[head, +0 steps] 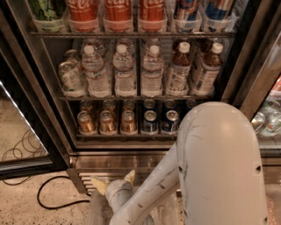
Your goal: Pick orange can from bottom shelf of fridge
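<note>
Several orange cans stand in rows on the left half of the bottom shelf (127, 136) of the fridge (39, 92). The front three are at the left (86, 122), middle (107, 122) and right (128, 121). My gripper (115, 181) is low down in front of the ribbed steel base grille (114, 161), below the bottom shelf and apart from the cans. Its two yellowish fingertips (100, 185) stand apart with nothing between them. My white arm (219, 167) covers the right end of the shelf.
Blue cans (149, 121) stand right of the orange ones. Water and drink bottles (124, 70) fill the rack above, with red cola cans (117, 13) above those. The open glass door (17, 132) stands at the left. A black cable (52, 200) lies on the floor.
</note>
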You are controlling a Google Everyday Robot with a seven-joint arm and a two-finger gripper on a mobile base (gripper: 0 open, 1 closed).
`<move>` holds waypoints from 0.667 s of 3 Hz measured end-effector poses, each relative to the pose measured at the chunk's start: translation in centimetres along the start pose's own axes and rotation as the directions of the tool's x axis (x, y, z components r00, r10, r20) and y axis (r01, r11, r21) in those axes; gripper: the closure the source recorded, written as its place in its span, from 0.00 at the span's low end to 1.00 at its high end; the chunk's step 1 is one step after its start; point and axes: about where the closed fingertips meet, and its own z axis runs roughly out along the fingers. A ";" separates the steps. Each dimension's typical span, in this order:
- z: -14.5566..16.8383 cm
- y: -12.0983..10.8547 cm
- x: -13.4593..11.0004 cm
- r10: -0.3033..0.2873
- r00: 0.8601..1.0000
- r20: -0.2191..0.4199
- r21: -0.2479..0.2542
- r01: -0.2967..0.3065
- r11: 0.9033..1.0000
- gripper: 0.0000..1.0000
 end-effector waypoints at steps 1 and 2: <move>-1.0 0.8 -2.4 0.018 0.991 0.131 -0.032 -0.014 0.999 0.00; -1.2 2.5 -4.0 0.002 0.973 0.229 -0.085 0.018 0.996 0.00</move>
